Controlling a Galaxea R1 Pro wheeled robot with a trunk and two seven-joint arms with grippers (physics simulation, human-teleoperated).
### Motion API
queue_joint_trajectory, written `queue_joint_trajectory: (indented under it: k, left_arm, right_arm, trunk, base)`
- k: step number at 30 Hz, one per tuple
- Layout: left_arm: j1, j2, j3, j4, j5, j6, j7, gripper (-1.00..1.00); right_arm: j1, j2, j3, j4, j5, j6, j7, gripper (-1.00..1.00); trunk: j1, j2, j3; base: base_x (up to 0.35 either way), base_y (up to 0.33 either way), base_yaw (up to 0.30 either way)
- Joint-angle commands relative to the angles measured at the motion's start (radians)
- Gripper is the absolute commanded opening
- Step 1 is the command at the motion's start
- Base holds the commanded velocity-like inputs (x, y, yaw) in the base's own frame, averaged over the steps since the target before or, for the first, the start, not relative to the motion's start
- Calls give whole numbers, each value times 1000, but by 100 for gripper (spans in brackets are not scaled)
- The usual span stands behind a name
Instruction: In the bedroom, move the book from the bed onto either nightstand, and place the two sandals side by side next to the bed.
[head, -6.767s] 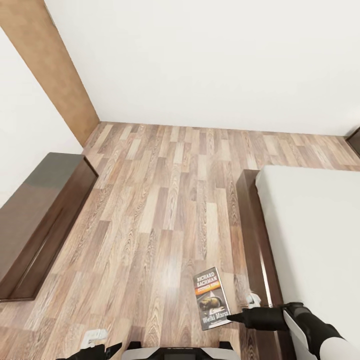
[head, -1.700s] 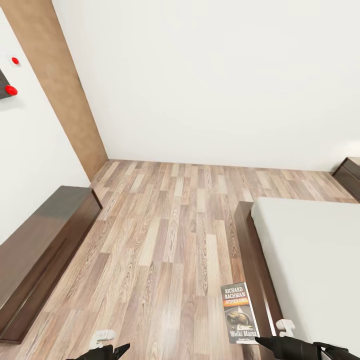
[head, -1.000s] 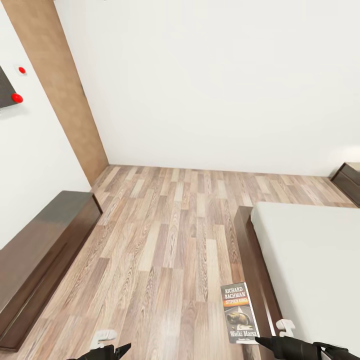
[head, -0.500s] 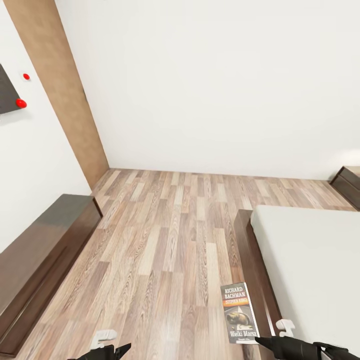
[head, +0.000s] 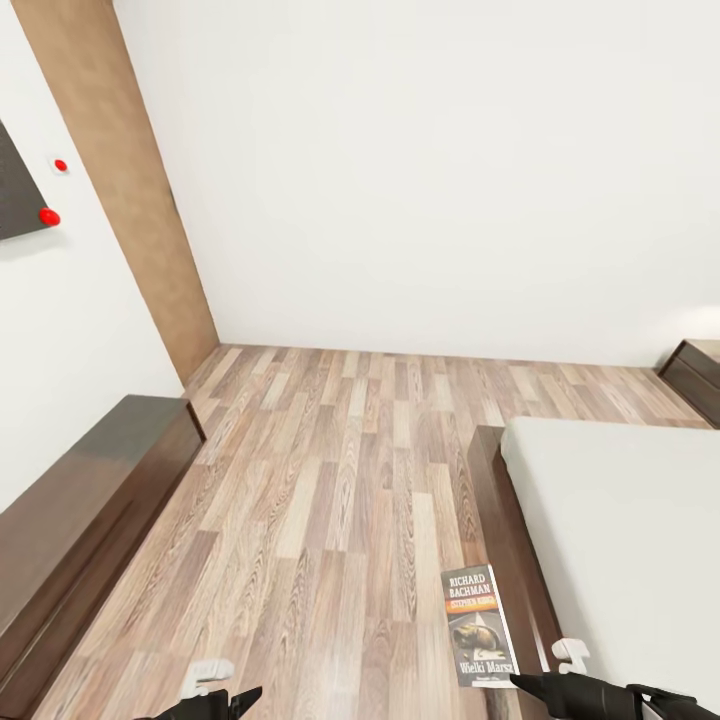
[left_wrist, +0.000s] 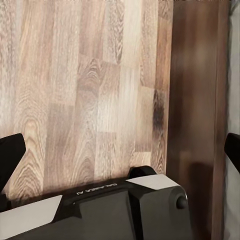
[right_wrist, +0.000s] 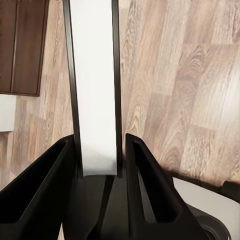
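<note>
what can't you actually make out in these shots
nightstand: head view, cut off by the right edge, so its drawers can't be read.
bed: head view, the right edge cuts off its far side.
book: right wrist view, seen edge-on between the fingers of the right pincer, so the cover is hidden.
left pincer: head view, cut by the bottom edge.

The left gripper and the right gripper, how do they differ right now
The right gripper is shut on the book, whose white page edge stands between its fingers; the left gripper is open with nothing between them. In the head view the right gripper reaches further into view beside the bed; the left gripper barely shows. Both have black fingers.
</note>
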Motion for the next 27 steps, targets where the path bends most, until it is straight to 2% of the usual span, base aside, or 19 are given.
queue_joint_trajectory:
  k: [1, 27]
  left_arm:
    - [-1, 0, 2, 2, -1, -5, -3, 100]
    - [-1, 0, 2, 2, -1, -5, -3, 100]
  right_arm:
    - [-1, 0, 8, 0, -10, 4, 3, -100]
    - [-1, 0, 8, 0, -10, 4, 6, -100]
  trunk:
    - [1, -2, 0]
    - [1, -2, 42]
  base:
    - [0, 0, 0]
    - [0, 0, 0]
